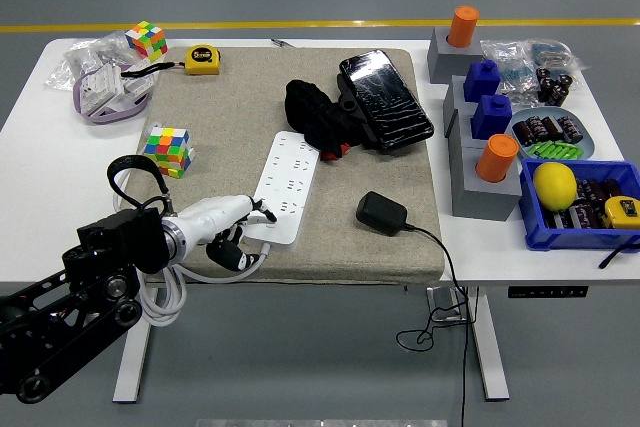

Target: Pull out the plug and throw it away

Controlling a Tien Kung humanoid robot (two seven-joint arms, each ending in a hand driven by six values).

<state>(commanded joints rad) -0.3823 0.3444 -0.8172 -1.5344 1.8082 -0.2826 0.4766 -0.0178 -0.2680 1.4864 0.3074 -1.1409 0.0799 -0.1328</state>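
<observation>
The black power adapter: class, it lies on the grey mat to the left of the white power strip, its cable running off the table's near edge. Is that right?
Not quite. In the head view the black power adapter lies to the right of the white power strip. It is on the grey mat, its cable running off the near edge.

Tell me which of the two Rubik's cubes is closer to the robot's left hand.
The Rubik's cube on the grey mat, just beyond the left hand. The other cube sits far back at the table's left corner, beside the yellow tape measure.
</observation>
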